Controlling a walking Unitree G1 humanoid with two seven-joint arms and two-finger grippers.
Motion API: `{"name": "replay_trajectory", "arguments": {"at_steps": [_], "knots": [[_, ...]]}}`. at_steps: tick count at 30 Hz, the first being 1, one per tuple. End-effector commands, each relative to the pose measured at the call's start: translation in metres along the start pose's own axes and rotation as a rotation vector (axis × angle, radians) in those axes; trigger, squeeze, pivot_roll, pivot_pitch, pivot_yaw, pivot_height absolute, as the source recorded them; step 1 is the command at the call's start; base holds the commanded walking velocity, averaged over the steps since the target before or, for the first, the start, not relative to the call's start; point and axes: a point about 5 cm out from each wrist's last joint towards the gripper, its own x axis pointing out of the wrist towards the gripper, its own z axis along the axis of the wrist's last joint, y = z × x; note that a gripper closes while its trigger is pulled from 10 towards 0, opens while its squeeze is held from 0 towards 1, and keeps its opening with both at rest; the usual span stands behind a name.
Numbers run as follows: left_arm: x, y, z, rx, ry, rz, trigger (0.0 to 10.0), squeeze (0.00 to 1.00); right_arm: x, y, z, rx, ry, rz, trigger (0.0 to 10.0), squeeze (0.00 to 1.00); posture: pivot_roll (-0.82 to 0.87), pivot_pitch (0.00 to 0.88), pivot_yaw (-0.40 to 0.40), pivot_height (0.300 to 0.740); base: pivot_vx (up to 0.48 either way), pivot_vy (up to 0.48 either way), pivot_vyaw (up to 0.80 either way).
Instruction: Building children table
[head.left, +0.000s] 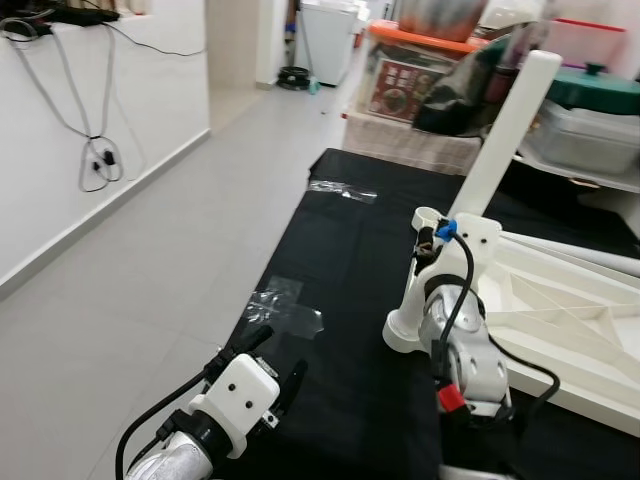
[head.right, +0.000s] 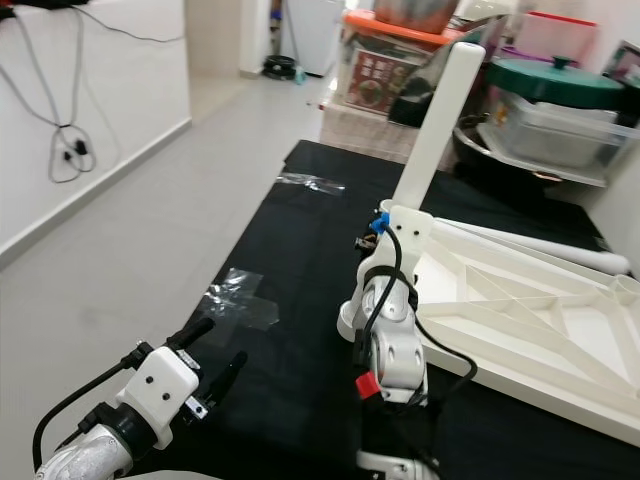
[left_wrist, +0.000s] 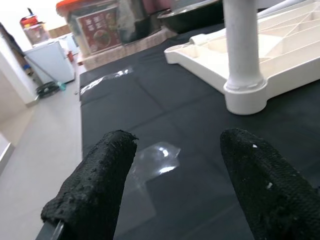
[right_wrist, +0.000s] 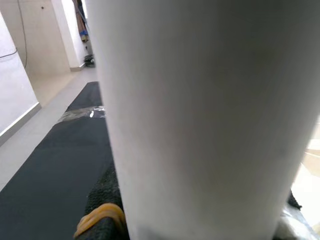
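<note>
the white children's table top (head.right: 520, 320) lies upside down on a black-covered table. 1 white leg (head.left: 500, 140) stands upright in the corner socket nearest the robot. the right tool (head.left: 432, 250) is at that leg partway up, well above the socket; its wrist view has the leg pressed close between dark pads, so it looks closed on it. the left tool (head.left: 270, 370) hovers open and empty over the black cover, near that corner. the leg looks stiff, light, smooth plastic, likely slippery; gripping low by the socket seems steadiest.
</note>
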Motion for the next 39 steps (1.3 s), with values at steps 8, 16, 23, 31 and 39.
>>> {"name": "replay_trajectory", "arguments": {"at_steps": [8,16,23,31,39], "knots": [[-0.001,-0.004,-0.002,0.003,0.013,-0.018,10.0,0.00,0.004,0.026,-0.008,0.153,0.062,0.197,10.0,0.88,0.12,0.002,-0.148,0.740,0.000,0.000,0.00],[-0.001,-0.004,-0.003,0.003,0.012,-0.017,10.0,0.00,0.015,0.026,-0.004,0.216,0.066,0.627,10.0,0.00,0.12,0.000,-0.149,0.740,0.000,0.000,0.00],[-0.001,-0.004,-0.003,0.006,0.013,-0.015,10.0,0.00,0.025,0.002,-0.010,-0.120,0.067,0.658,10.0,0.00,0.12,0.000,-0.147,0.740,0.000,0.000,0.00],[-0.001,-0.005,-0.004,0.005,0.016,-0.017,10.0,0.00,0.022,-0.008,-0.021,-0.116,0.095,0.598,3.6,0.00,0.11,0.000,-0.140,0.740,0.000,0.000,0.00],[-0.001,-0.004,-0.005,0.010,0.017,-0.009,10.0,0.00,0.018,-0.016,-0.026,-0.043,0.148,0.781,0.0,0.00,0.12,0.000,-0.149,0.740,0.000,0.000,0.00]]}}
